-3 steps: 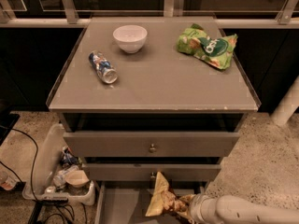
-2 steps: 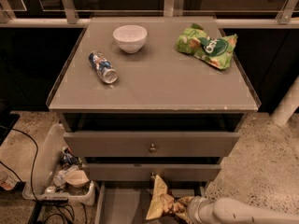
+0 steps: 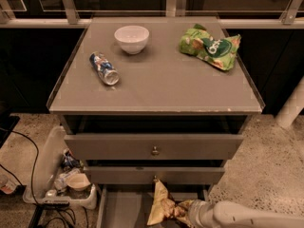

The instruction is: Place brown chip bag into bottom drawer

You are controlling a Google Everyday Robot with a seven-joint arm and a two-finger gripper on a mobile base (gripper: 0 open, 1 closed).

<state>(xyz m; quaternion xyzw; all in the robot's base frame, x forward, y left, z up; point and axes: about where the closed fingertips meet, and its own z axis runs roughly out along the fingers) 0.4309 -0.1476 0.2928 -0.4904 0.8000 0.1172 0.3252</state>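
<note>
Bag (image 3: 159,204) is hanging upright over the bottom drawer (image 3: 121,212), below the bench's (image 3: 161,91) front edge, clamped in the pincer (image 3: 184,212); lowering it flat before releasing looks wisest.

Single camera, high front, looking down on cabinet (image 3: 166,87); fingers (image 3: 189,210) at bottom edge.

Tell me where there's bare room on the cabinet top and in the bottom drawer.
Grey cabinet top: front strip bare; the white bowl, tipped blue can and green chip bag sit behind. Grey bottom drawer: left side free; right side crowded by the brown chip bag and the gripper at its right end.
</note>
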